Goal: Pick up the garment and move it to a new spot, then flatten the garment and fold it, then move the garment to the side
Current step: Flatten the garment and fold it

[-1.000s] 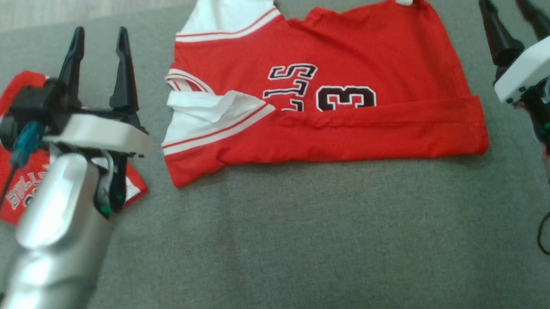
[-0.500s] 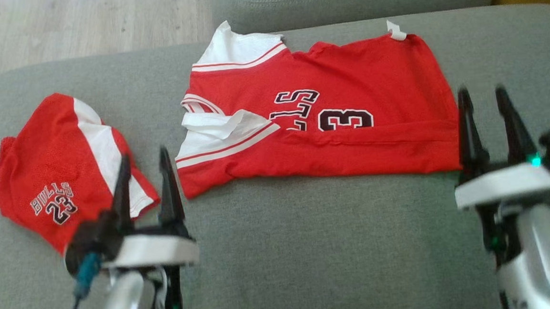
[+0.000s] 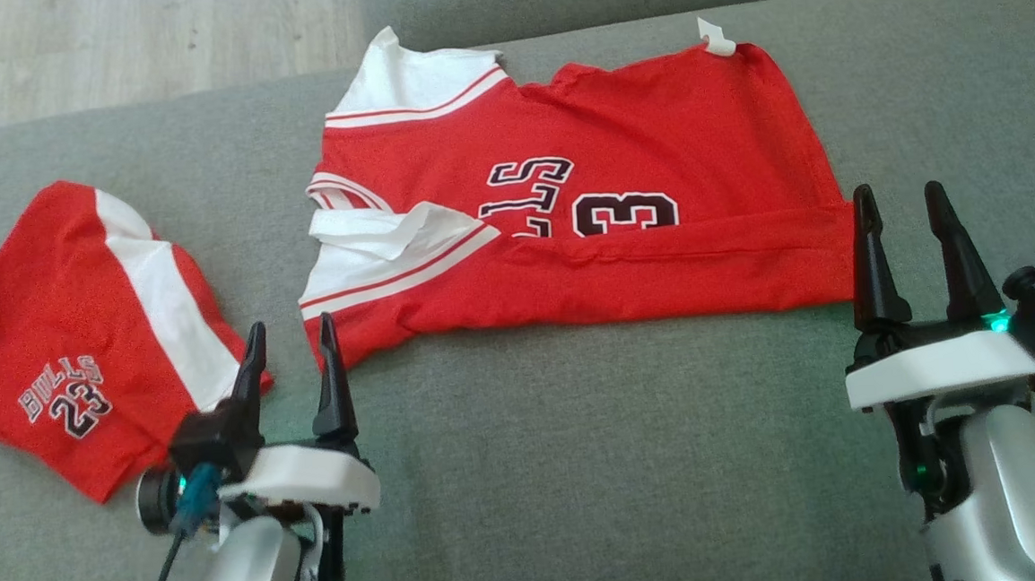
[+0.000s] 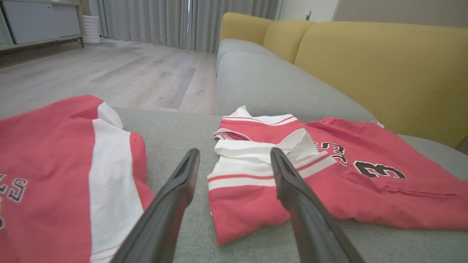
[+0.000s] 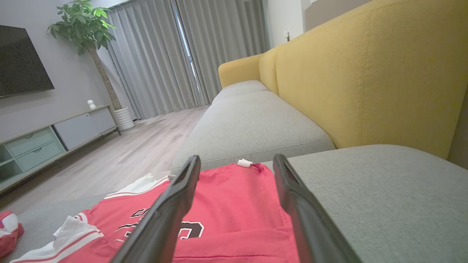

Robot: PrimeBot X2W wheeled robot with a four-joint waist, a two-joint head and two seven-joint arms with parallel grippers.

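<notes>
Head view has the red jersey [image 3: 583, 188] lying flat across the grey sofa seat [image 3: 582, 466], print side up; its near long edge is folded over, so the fold cuts off the black letters and number; its white sleeves with red stripes are at the end on my left, and a small white tag [image 3: 718, 42] sticks out at its far corner on my right.

My left end effector [image 3: 291, 325] hangs just off the jersey's near left corner, fingers apart with nothing between them; in the left wrist view that corner and the crumpled white sleeve show in the gap between my two fingers, beyond their tips.

My right end effector [image 3: 898, 188] stands at the jersey's near right corner, fingers likewise spread and empty; the tip of one finger overlaps the jersey's right edge, but I cannot tell whether it touches the cloth.

Folded red shorts [image 3: 79, 326] with a white side stripe and a "BULLS 23" print lie left of the jersey, apart from it, with bare seat between; a yellow backrest [image 5: 365, 73] rises to the right of the jersey in the right wrist view; pale wooden floor [image 3: 107, 46] shows beyond the jersey's far left.
</notes>
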